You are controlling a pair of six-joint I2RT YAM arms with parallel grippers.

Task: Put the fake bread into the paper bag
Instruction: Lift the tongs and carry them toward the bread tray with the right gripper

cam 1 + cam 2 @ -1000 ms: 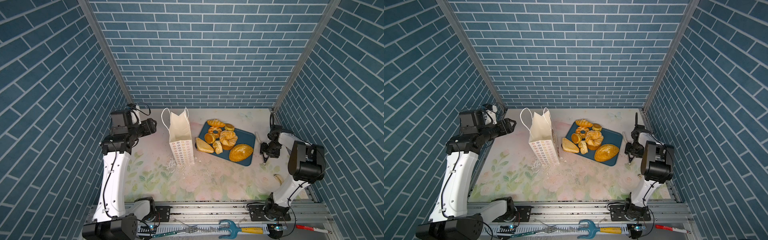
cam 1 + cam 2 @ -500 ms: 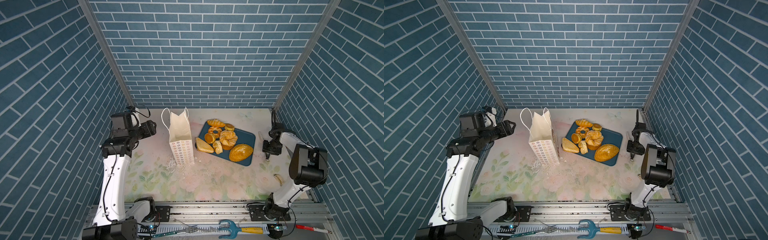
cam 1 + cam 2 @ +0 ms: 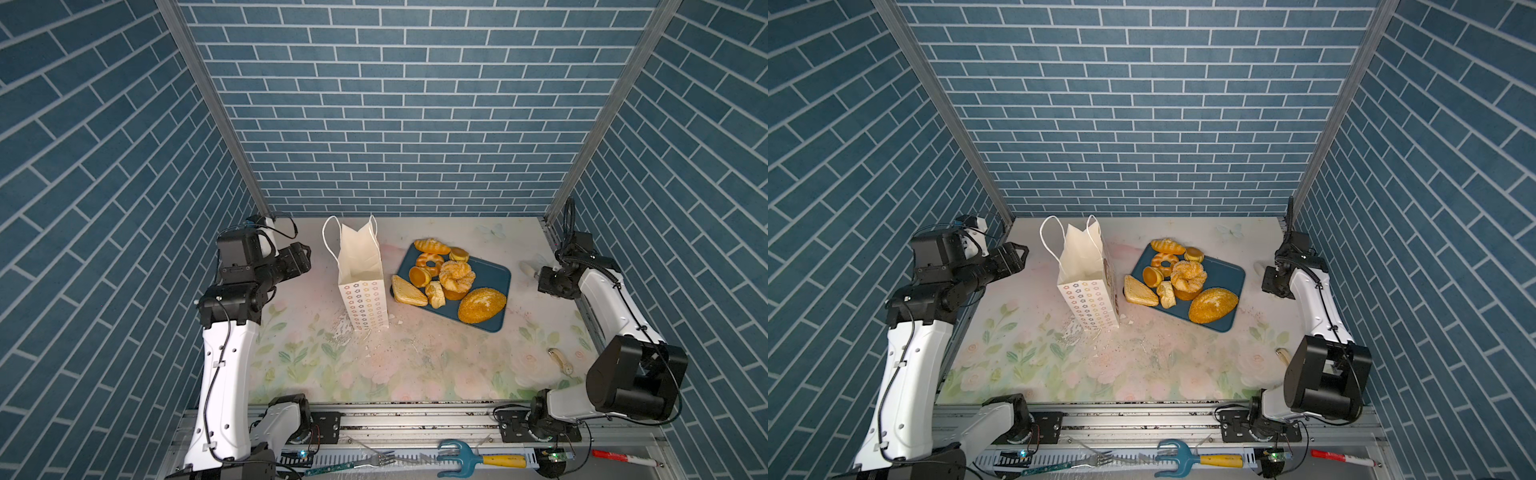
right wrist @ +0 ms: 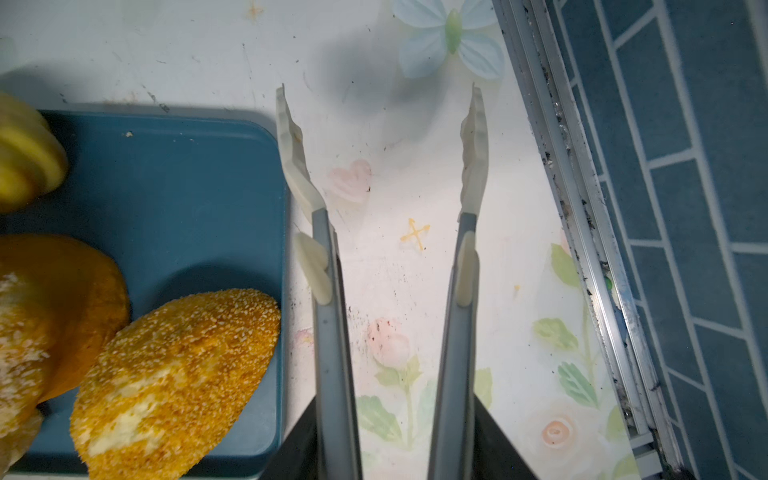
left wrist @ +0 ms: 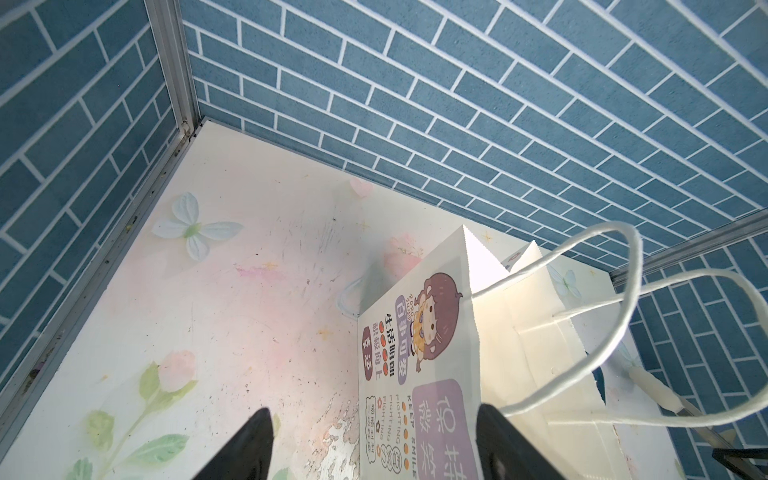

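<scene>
A: Starting at the left — how is your left arm?

B: My left fingers stand wide apart and hold nothing; they hover just beside the paper bag, near its open top. The bag stands upright on the surface, mouth open, just left of the tray.

A: How will the bag behave?

B: I judge it thin and light, so it can tip or fold easily. I would steady it at the top rim with a gentle pinch.

A: And the fake bread?

B: All the fake bread that I see lies on the blue tray, none in the bag as far as I can look into it. The pieces look light and a little soft, I think. The seeded loaf is the widest, with a rough crust; I would take it across its short middle. The glazed ring looks smoother, maybe slippery.

A: The right side?

B: My right fingers are closed on a pair of tongs — its two pale tips are apart and empty, over the bare surface just beside the tray edge. I would reach the bread with those tips, not with the fingers themselves.
</scene>
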